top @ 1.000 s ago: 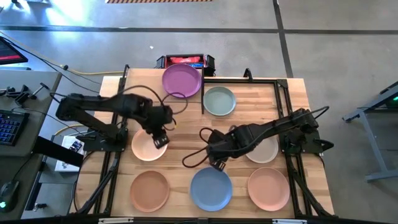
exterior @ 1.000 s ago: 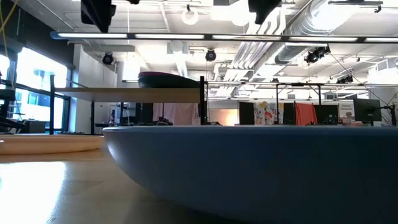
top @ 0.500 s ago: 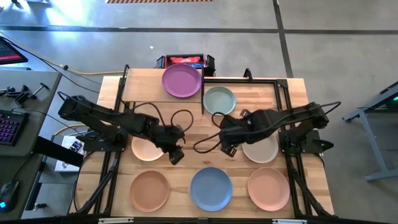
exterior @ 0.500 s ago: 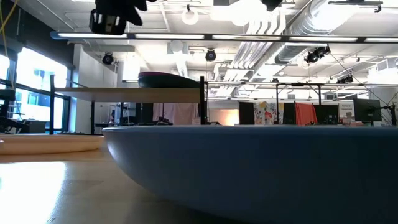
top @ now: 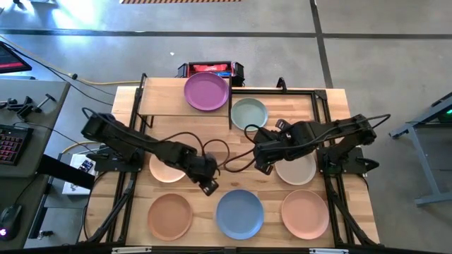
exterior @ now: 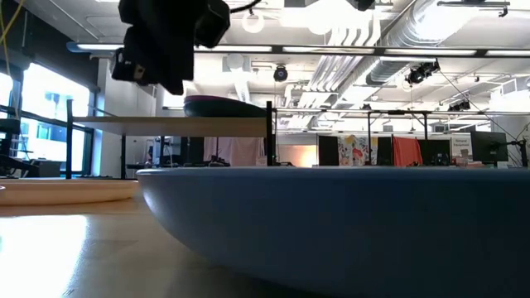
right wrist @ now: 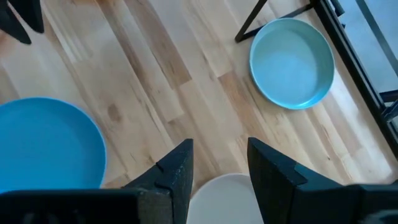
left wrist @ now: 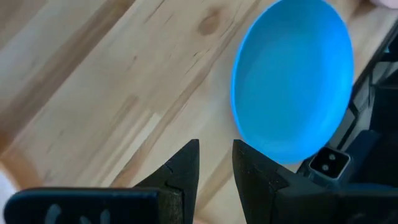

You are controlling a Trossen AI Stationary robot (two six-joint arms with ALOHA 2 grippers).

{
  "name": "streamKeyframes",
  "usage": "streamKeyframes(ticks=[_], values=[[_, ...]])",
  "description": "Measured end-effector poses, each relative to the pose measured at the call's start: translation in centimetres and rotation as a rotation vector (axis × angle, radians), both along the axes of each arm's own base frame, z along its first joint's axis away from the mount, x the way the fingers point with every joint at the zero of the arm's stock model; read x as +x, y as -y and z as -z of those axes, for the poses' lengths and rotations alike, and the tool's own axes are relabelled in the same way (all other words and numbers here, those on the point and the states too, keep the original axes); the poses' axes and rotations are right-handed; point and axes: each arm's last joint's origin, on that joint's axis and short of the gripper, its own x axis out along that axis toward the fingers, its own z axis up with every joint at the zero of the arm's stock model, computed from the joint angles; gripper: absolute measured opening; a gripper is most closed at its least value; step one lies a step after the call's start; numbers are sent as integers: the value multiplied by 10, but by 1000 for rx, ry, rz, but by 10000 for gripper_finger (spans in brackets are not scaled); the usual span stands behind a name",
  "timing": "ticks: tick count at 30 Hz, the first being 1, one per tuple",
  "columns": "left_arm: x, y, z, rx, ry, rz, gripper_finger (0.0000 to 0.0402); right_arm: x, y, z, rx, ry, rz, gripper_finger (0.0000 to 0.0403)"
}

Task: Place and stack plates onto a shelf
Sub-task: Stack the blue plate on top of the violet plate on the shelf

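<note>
The purple plate (top: 206, 92) lies on the light-wood shelf (top: 164, 99) at the table's far left. On the tabletop lie the grey-green plate (top: 249, 114), peach plate (top: 164, 171), beige plate (top: 298, 171), terracotta plate (top: 170, 216), blue plate (top: 239, 214) and salmon plate (top: 305, 213). My left gripper (top: 210, 187) hangs open above bare wood just left of the blue plate (left wrist: 292, 81), its fingers (left wrist: 186, 165) narrowly parted. My right gripper (top: 261, 167) is open above the table's middle, between the grey-green plate (right wrist: 292, 62) and the beige plate (right wrist: 224, 199).
The shelf's black frame (top: 230, 116) stands beside the grey-green plate. A red-and-black box (top: 210, 69) sits behind the shelf. Cables loop over the table's middle (top: 205, 137). In the low view the blue plate's rim (exterior: 331, 223) fills the foreground.
My left gripper has gone from above the peach plate toward the table's right and near edges and down, ending beside the blue plate. My right gripper has risen and drawn back from the blue plate toward the far edge. No plate has moved.
</note>
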Motion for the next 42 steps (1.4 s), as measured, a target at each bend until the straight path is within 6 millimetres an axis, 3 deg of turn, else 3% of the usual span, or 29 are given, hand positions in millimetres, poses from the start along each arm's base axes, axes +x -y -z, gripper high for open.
streamKeyframes(ticks=[12,26,42], values=[[27,20,24,-61,97,0,85,0,0,0,-9,-9,-11,129],[37,43,65,-68,38,24,85,-1,0,1,-12,-15,-13,129],[39,44,71,-55,34,-1,85,0,0,0,-8,-10,-6,129]])
